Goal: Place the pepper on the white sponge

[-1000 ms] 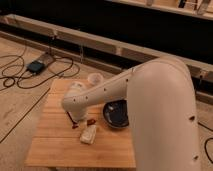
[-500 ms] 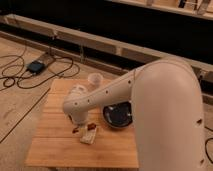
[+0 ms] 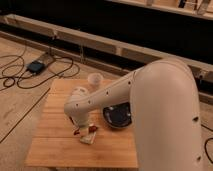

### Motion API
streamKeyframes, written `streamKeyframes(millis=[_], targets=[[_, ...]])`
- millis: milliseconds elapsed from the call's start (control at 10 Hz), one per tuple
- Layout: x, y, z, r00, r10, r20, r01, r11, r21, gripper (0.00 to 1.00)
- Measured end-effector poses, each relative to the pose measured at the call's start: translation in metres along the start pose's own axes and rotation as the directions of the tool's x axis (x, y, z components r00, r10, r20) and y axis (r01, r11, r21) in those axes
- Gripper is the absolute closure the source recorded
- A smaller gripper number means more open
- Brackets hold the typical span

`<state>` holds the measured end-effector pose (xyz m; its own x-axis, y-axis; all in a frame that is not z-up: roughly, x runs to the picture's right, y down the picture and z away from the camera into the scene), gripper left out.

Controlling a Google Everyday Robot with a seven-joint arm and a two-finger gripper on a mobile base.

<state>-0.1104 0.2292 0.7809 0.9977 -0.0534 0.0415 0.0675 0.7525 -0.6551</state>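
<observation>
From my remote seat I see the robot's big white arm (image 3: 150, 100) sweeping in from the right and bending down over a slatted wooden table (image 3: 55, 145). Its wrist ends low over the middle of the tabletop, and the gripper (image 3: 82, 125) sits beneath that rounded wrist housing, right above the near-middle part of the table. The pincer stands open, but I cannot tell how far, or whether it is moving, from this angle.

The white sponge (image 3: 89, 136) lies on the table just below and a little to the right of the gripper, its cream block poking out toward the near edge. The pepper (image 3: 78, 132) shows as a small red sliver just left of the sponge, close under the gripper; I cannot tell whether it rests on the table or leans on the sponge.

To the right of the sponge sits a dark round bowl (image 3: 118, 116), partly hidden by the forearm. At the far side of the table stands a small pale cup (image 3: 94, 80), upright, well apart from the sponge.

Off the table, on the floor to the far left, black cables (image 3: 20, 75) loop around a small dark box (image 3: 36, 66). A long low rail (image 3: 100, 42) crosses the background behind the table.
</observation>
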Motion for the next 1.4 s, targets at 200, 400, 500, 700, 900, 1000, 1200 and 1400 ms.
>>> streamKeyframes(millis=[200,400,500,700,900,1000,1200,1400], targets=[[0.002,-0.002,0.002,1.000,0.005,-0.004,-0.005,1.000,-0.002,0.24],[0.001,-0.004,0.001,1.000,0.007,-0.005,-0.007,1.000,0.001,0.22],[0.001,-0.004,0.001,1.000,0.006,-0.005,-0.006,1.000,0.001,0.22],[0.001,-0.005,-0.001,1.000,0.005,-0.008,-0.005,1.000,0.005,0.22],[0.001,-0.007,-0.005,1.000,0.002,-0.012,-0.002,1.000,0.013,0.22],[0.001,-0.010,-0.008,1.000,0.001,-0.015,-0.001,1.000,0.021,0.22],[0.003,-0.019,-0.020,1.000,0.001,-0.018,0.000,0.999,0.045,0.22],[0.005,-0.019,-0.022,1.000,0.009,-0.013,-0.008,0.999,0.039,0.22]])
